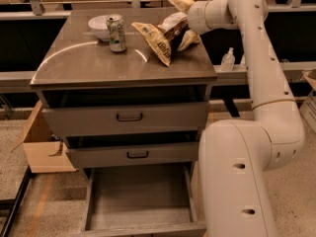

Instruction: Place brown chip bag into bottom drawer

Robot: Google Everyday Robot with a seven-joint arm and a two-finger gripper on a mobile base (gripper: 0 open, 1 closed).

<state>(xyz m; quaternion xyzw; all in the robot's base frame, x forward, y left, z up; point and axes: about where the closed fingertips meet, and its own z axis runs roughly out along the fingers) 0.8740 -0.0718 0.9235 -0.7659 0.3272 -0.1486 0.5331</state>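
Observation:
The brown chip bag [159,39] lies on the cabinet top at the back right, its tan lettered end pointing toward the front. My gripper [178,22] is at the bag's dark back-right end, open, with one tan finger above the bag and the other below it. The bag rests on the top. The bottom drawer [139,201] is pulled out at floor level and holds nothing.
A green-white can [117,32] and a white bowl [98,27] stand at the back left of the top. Two upper drawers [129,118] are shut. A cardboard box [42,144] sits left of the cabinet. My white base [237,177] stands right of the open drawer.

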